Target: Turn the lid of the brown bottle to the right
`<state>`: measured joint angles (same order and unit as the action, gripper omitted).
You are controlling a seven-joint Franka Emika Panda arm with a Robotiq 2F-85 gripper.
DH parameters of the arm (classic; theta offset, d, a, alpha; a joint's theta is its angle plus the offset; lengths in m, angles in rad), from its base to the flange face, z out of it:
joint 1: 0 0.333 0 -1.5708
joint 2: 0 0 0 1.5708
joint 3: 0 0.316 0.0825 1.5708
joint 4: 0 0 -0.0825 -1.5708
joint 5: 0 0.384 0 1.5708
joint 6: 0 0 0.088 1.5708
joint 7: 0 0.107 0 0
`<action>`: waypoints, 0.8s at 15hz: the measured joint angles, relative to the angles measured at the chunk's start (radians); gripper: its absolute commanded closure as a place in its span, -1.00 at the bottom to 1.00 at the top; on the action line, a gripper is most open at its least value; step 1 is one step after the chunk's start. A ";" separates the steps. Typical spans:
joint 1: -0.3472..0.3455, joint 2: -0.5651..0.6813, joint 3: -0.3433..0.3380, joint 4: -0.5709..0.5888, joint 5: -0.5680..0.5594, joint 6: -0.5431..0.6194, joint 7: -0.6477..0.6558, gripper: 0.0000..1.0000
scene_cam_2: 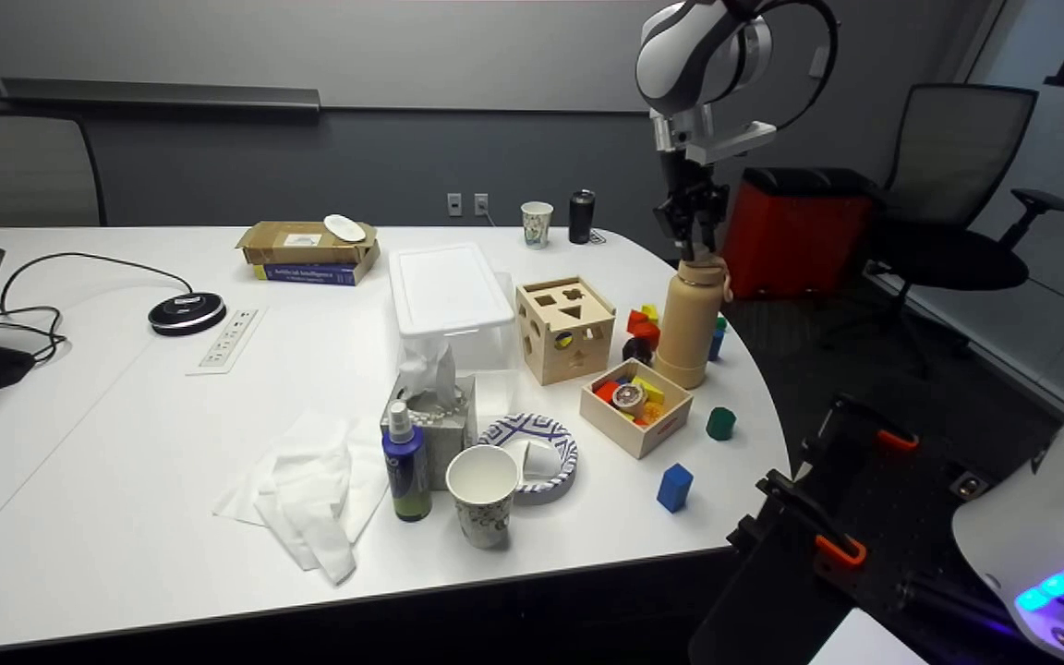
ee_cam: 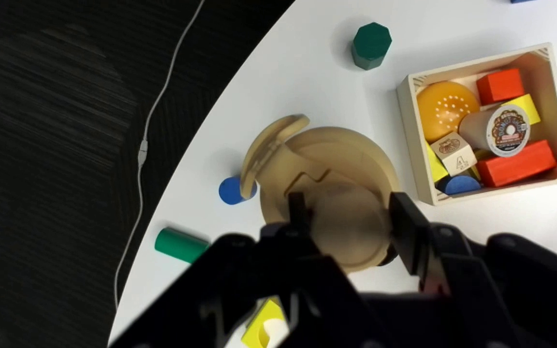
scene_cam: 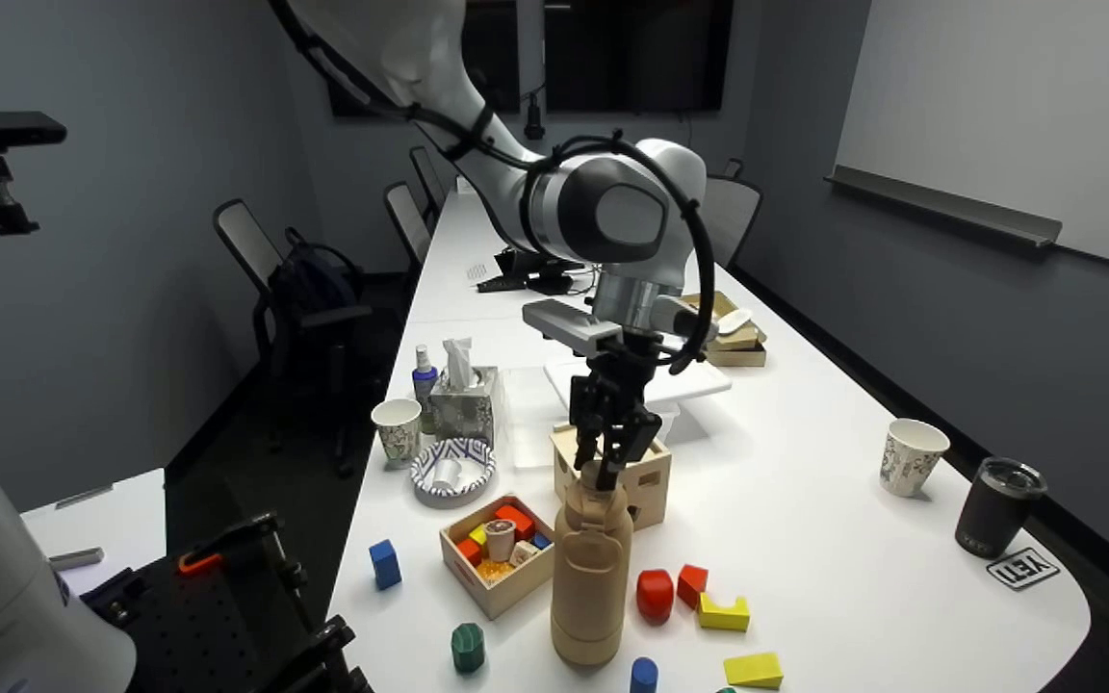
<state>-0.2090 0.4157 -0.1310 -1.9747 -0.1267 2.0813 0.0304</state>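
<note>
The brown bottle stands upright on the white table, in both exterior views (scene_cam: 585,606) (scene_cam_2: 687,328) and in the wrist view (ee_cam: 370,150). Its lid (ee_cam: 351,232) is the round tan top, partly covered by my fingers in both exterior views. A curved tan strap (ee_cam: 266,152) stands out from the bottle's side in the wrist view. My gripper (ee_cam: 346,208) points down over the bottle, with one black finger on each side of the lid. The lid fills the space between the fingers and both seem to touch it. The gripper also shows in both exterior views (scene_cam: 596,470) (scene_cam_2: 698,249).
A wooden tray of blocks (ee_cam: 409,140) stands close beside the bottle. A wooden shape cube (scene_cam_2: 569,332) stands behind it. Loose blocks lie around: red (scene_cam: 654,595), yellow (scene_cam: 724,613), green (ee_cam: 371,44), blue (ee_cam: 230,190). The table's curved edge (ee_cam: 201,140) is near the bottle.
</note>
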 measured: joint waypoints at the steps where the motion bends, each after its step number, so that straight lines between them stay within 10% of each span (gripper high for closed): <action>1: 0.000 0.000 -0.001 0.000 0.002 0.000 0.020 0.59; 12: 0.012 -0.004 -0.026 -0.005 0.067 0.007 0.229 0.59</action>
<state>-0.1968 0.4120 -0.1565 -1.9794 -0.0594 2.0888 0.2591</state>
